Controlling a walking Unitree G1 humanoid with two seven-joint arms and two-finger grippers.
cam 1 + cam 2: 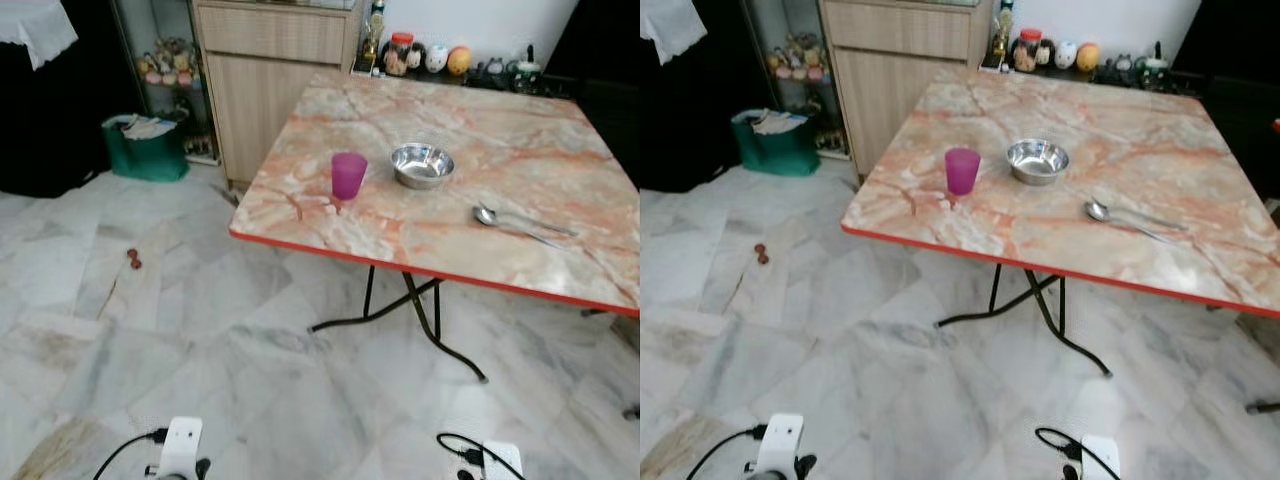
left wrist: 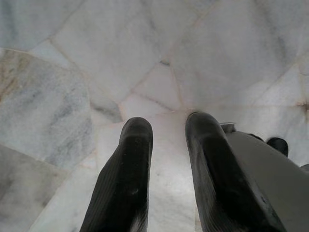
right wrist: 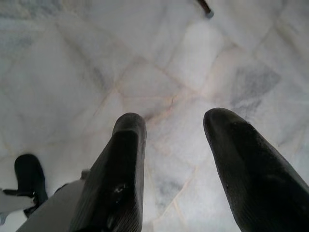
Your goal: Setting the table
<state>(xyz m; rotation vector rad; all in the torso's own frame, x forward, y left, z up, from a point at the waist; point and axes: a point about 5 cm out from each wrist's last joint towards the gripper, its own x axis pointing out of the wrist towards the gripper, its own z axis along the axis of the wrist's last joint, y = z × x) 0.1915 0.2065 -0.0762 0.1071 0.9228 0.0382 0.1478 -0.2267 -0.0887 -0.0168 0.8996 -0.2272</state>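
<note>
A marble-patterned folding table (image 1: 350, 232) with a red edge stands ahead of me. On it are a purple cup (image 1: 348, 175), a steel bowl (image 1: 421, 164) to the cup's right, and a spoon (image 1: 520, 224) further right. Both arms hang idle over the marble floor. The left gripper (image 2: 166, 125) is open with a narrow gap and holds nothing. The right gripper (image 3: 176, 121) is open wider, also with nothing between its fingers.
A wooden cabinet (image 1: 270, 70) stands behind the table's left corner, with a green bag (image 1: 145, 148) beside it. Jars and bottles (image 1: 415, 55) stand on a shelf behind the far table edge. A small red object (image 1: 133, 259) lies on the floor. The table's black legs (image 1: 420, 320) cross underneath.
</note>
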